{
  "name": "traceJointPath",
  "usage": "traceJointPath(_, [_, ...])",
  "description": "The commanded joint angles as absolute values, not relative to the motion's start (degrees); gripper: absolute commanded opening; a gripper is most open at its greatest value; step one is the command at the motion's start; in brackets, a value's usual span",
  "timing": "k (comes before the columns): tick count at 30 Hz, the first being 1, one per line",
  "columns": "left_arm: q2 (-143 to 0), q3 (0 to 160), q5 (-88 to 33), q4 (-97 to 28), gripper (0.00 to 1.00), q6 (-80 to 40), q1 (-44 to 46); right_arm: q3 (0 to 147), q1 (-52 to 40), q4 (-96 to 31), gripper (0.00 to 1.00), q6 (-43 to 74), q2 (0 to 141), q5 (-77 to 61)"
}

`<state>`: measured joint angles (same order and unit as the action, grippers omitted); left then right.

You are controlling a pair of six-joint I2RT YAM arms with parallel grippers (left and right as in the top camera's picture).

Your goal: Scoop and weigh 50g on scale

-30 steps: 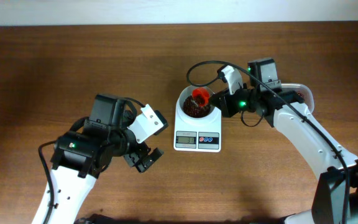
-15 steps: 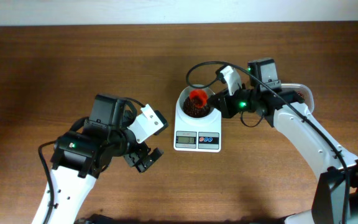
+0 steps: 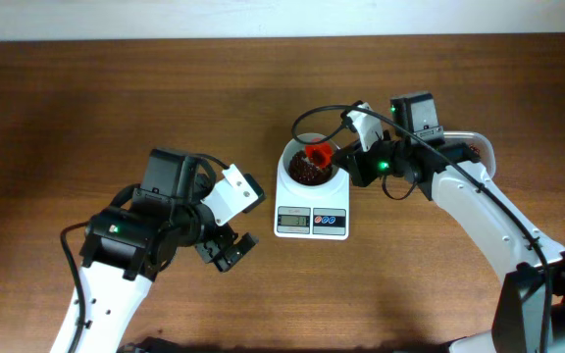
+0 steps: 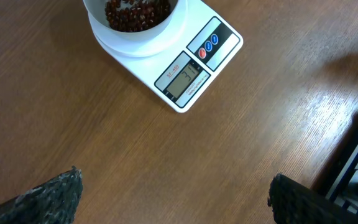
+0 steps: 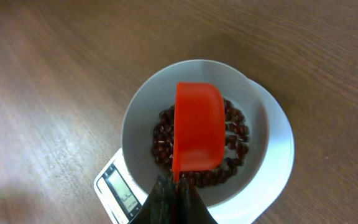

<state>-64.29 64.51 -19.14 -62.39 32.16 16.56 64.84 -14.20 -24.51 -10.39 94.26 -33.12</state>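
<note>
My right gripper (image 5: 176, 194) is clamping the orange scoop (image 5: 197, 130) over the beans (image 5: 164, 138) in the scale (image 3: 311, 222) bowl, frame centre. The left gripper (image 4: 176, 198) is hanging wide open, and only its view is showing me the display (image 4: 183, 79) clearly.

scale (image 3: 311, 211): display digits too small to read from overhead
bowl (image 4: 132, 36): upper part cut off by the left wrist view's top edge
beans (image 5: 232, 135): heap's middle hidden under the orange-red scoop (image 5: 197, 127)
clear tub (image 3: 481, 147): mostly hidden behind the right arm
</note>
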Motion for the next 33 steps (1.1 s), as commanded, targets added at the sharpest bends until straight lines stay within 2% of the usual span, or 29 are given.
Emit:
traceJointPath(1, [-64.29,64.53,-20.16,-62.48,0.99,33.26,16.34,65.98,-14.24,-25.1,0.04,-9.28,92.9,-29.21])
traceJointPath(3, [-64.29,64.53,-20.16,-62.48,0.99,33.26,16.34,65.98,-14.24,-24.45,0.04,-13.43,92.9,-37.5])
traceJointPath(6, [-64.29,64.53,-20.16,-62.48,0.99,33.26,16.34,65.98,-14.24,-24.47,0.04,-13.26,92.9,-33.32])
traceJointPath(15, [-64.29,64.53,-20.16,-62.48,0.99,33.26,16.34,66.87,-14.28,-24.64,0.04,-13.34,88.62,-33.71])
traceJointPath(18, [-64.29,64.53,-20.16,-62.48,0.99,33.26,16.34,66.87,-14.28,-27.44,0.04,-13.32,88.64,-27.68])
traceJointPath(22, [-64.29,64.53,-20.16,-62.48,0.99,33.26,16.34,66.87,-14.28,-28.16,0.04,-13.34,88.42,-34.83])
traceJointPath(26, [-64.29,64.53,-20.16,-62.48,0.99,33.26,16.34,66.87,-14.35,-28.16,0.04,-13.28,88.42,-29.06])
traceJointPath(28, [-64.29,64.53,-20.16,-62.46,0.99,33.26,16.34,66.89,-14.24,-27.59,0.04,-13.32,88.31,-37.06])
traceJointPath(30, [-64.29,64.53,-20.16,-62.48,0.99,33.26,16.34,66.87,-14.24,-26.52,0.04,-13.32,88.31,-39.51])
traceJointPath(33, [-64.29,64.53,-20.16,-62.48,0.99,33.26,16.34,66.87,-14.24,-27.51,0.04,-13.3,88.31,-33.65])
